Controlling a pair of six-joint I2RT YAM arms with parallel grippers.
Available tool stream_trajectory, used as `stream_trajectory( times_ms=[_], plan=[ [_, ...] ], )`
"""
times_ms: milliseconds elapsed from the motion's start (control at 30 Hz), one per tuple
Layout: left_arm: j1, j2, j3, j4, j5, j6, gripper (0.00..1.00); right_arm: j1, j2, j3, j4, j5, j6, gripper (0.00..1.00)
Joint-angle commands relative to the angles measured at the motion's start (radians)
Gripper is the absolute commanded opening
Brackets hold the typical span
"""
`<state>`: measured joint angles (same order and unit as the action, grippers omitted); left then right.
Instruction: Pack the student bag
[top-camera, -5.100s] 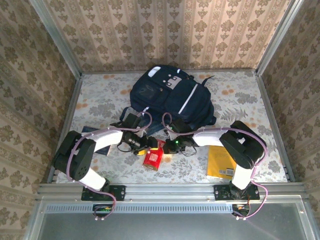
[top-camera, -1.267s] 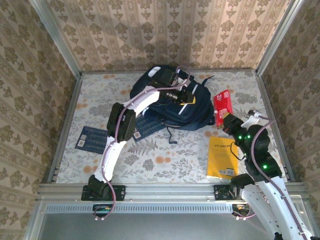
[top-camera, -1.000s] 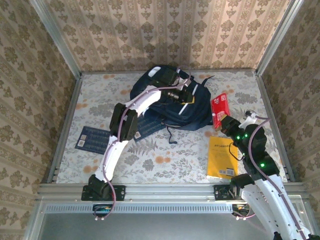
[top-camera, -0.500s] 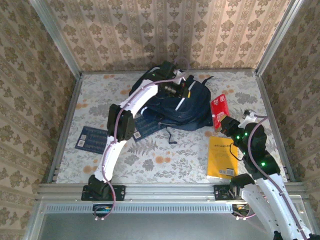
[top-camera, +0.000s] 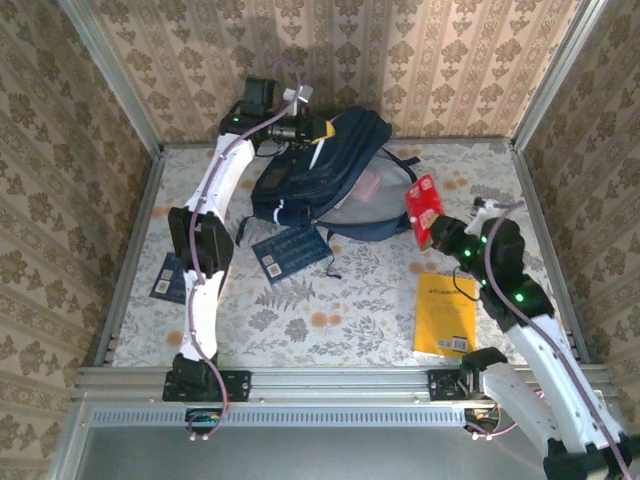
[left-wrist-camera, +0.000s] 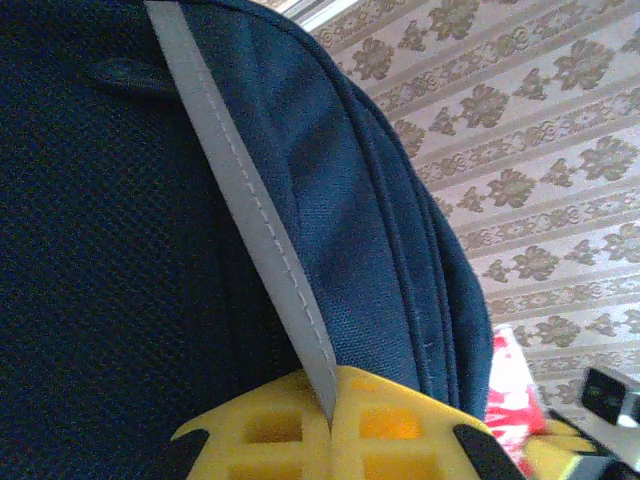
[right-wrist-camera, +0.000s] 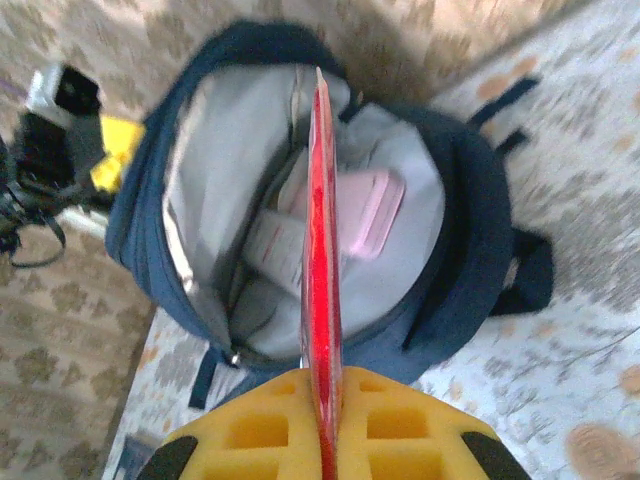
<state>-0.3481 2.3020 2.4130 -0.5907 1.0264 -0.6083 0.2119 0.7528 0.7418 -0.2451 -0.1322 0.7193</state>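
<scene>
Head count: one bag, four flat items, one pink piece.
One student bag (top-camera: 335, 185) at the left hand (top-camera: 318, 131); one red packet (top-camera: 423, 207) in the right hand (top-camera: 437, 232), one yellow book (top-camera: 445, 316) nearer than it; two blue booklets (top-camera: 290, 250) (top-camera: 163, 280); one pink case (right-wrist-camera: 375, 206).

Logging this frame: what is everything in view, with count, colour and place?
student bag: 1, dark navy, far middle of the table, raised with its mouth open toward the right arm
pink item: 1, pink, inside the bag
red packet: 1, red, in the right claw, just right of the bag's mouth
yellow book: 1, yellow, flat on the table, near right
blue booklets: 2, dark blue, one before the bag, one at the left edge
table: 1, grey floral
left claw: 1, yellow fingers, shut on the bag
right claw: 1, yellow fingers, shut on the packet
</scene>
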Motion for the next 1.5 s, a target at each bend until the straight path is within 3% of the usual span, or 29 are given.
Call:
stream_trajectory(
  times_ms=[0,300,567,1000,1067,1200,1300,1467],
  plan=[
    [-0.003,-0.070,0.010,0.145,0.129,-0.067,0.00,-0.004,0.106,0.029,0.124,-0.197,0.065,0.03],
    [-0.013,-0.080,-0.016,0.201,0.199,-0.090,0.00,-0.006,0.539,0.106,0.531,-0.533,0.137,0.01],
    [-0.005,-0.123,-0.047,0.253,0.239,-0.122,0.00,-0.002,0.867,0.336,0.487,-0.658,0.122,0.00],
    [-0.022,-0.145,-0.059,0.376,0.261,-0.212,0.00,0.171,1.223,0.623,0.480,-0.418,0.237,0.00],
    [-0.022,-0.147,-0.059,0.382,0.262,-0.216,0.00,0.208,1.270,0.664,0.477,-0.330,0.270,0.13],
    [-0.016,-0.151,-0.062,0.389,0.259,-0.222,0.00,0.259,1.368,0.691,0.612,-0.188,0.381,0.20],
    [-0.004,-0.151,-0.068,0.401,0.258,-0.233,0.00,0.275,1.448,0.767,0.672,-0.214,0.408,0.30],
    [0.033,-0.149,-0.112,0.501,0.267,-0.311,0.00,0.272,1.437,0.788,0.637,-0.257,0.331,0.60]
  ],
)
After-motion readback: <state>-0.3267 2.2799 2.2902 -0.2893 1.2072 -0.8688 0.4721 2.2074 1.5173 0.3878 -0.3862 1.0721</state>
